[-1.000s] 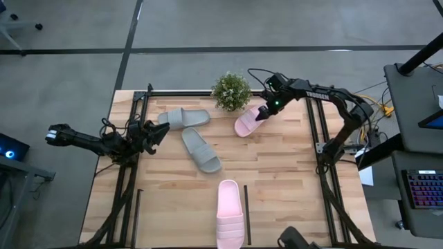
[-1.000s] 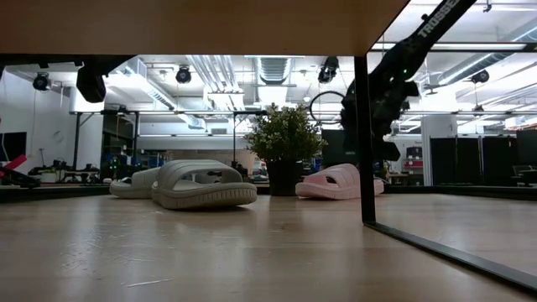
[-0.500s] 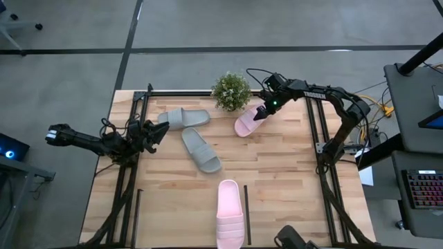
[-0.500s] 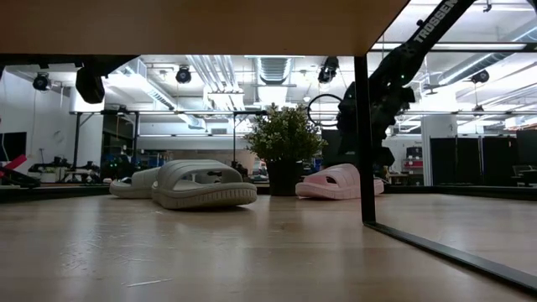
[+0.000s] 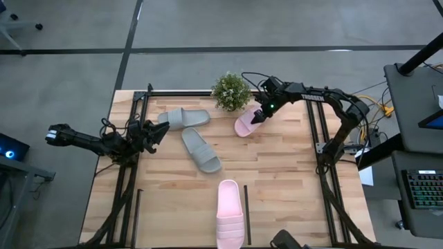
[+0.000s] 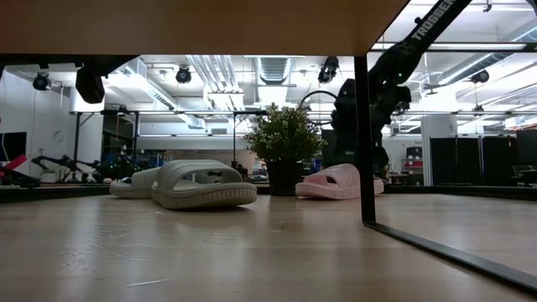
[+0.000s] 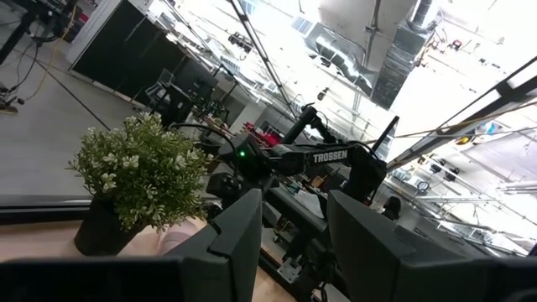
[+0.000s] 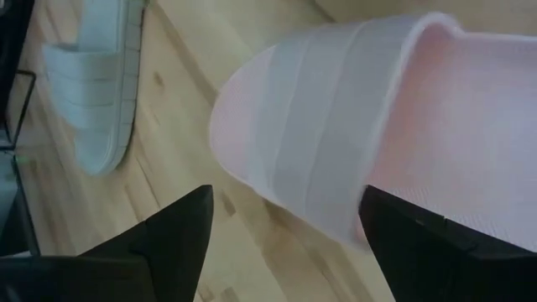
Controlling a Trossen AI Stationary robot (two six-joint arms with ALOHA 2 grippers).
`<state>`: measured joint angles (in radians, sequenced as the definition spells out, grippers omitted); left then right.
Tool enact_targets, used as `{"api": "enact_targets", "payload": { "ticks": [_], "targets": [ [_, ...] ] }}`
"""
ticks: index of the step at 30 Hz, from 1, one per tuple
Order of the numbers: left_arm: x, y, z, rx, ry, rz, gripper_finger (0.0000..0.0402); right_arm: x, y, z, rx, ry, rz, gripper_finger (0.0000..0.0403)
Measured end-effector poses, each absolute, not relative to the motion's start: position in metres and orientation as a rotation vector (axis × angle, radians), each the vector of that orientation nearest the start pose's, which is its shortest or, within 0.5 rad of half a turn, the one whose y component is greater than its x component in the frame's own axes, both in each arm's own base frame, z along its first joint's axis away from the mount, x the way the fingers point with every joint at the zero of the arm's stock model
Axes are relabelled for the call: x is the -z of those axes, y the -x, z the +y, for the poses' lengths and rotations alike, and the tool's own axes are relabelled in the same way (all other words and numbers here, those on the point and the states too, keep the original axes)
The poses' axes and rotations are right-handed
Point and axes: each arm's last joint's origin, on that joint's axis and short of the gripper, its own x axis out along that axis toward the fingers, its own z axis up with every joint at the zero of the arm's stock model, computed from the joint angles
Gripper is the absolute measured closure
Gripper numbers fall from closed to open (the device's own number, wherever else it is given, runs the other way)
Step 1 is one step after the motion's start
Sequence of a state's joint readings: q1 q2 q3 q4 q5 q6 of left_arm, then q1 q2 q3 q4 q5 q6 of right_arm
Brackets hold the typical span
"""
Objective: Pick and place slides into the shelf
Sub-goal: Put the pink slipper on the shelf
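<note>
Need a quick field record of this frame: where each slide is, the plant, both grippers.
right gripper: open, straddling the strap of the pale pink rubber slide near the plant, not yet closed
second pale pink slide: near table edge, beside a thin black shelf bar
grey-green rubber slides: one at the far left, one angled mid-table
small potted green plant: far edge, upright
left gripper: waiting at the left side, holding nothing

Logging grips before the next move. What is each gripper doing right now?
Left gripper: partly open, holding nothing, waiting at the table's left edge.
Right gripper: open, straddling the pink slide by the plant, not yet gripping.
</note>
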<state>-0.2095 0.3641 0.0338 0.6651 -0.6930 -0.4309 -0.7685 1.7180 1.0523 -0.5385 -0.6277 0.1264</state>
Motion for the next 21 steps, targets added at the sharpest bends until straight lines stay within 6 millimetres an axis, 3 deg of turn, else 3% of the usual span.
{"api": "enact_targets", "payload": {
  "ticks": [8,21],
  "targets": [
    [-0.204,-0.111,-0.005,-0.409,0.567,-0.405,0.0278,-0.168,-0.240,-0.209,0.221,-0.888,0.933,0.0121],
    [-0.204,-0.111,-0.005,-0.408,0.568,-0.405,0.0278,-0.159,-0.241,-0.204,0.278,-0.861,0.950,0.0186]
  ]
}}
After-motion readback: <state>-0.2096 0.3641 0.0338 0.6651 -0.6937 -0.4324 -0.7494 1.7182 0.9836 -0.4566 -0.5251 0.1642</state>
